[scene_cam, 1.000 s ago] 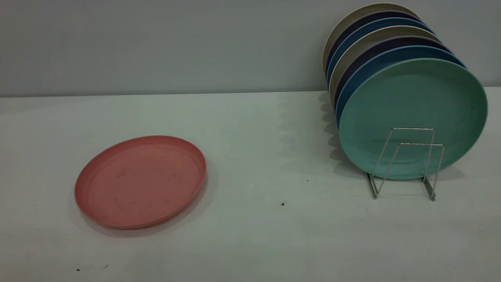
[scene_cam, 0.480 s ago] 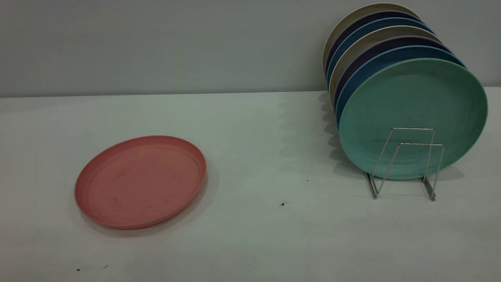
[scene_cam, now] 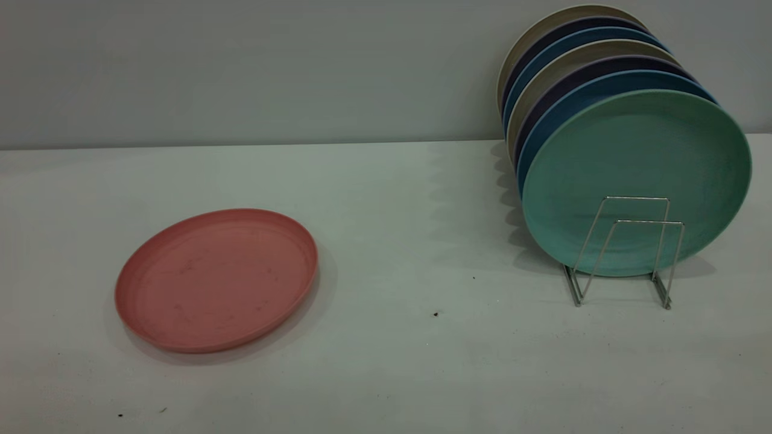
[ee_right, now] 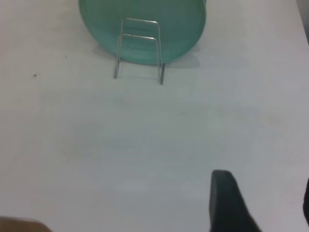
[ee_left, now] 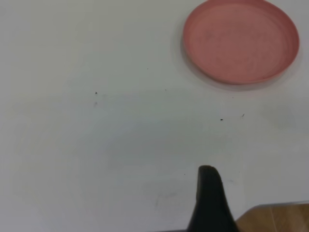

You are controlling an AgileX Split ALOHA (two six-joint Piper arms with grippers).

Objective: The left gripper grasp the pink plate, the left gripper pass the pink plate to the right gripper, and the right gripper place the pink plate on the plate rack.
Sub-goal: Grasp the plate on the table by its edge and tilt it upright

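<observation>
The pink plate (scene_cam: 217,280) lies flat on the white table at the left, and it also shows in the left wrist view (ee_left: 240,41). The plate rack (scene_cam: 627,241) stands at the right with two free wire loops in front; it also shows in the right wrist view (ee_right: 140,43). Neither gripper shows in the exterior view. My left gripper (ee_left: 260,181) hangs over bare table well short of the pink plate, with one black finger (ee_left: 208,198) in view and empty. My right gripper (ee_right: 265,186) is open and empty, over bare table in front of the rack.
A mint-green plate (scene_cam: 633,163) stands upright at the front of the rack, with several blue, dark and beige plates (scene_cam: 579,54) behind it. The table's near edge (ee_left: 275,210) shows beside the left finger. A grey wall (scene_cam: 241,66) runs behind the table.
</observation>
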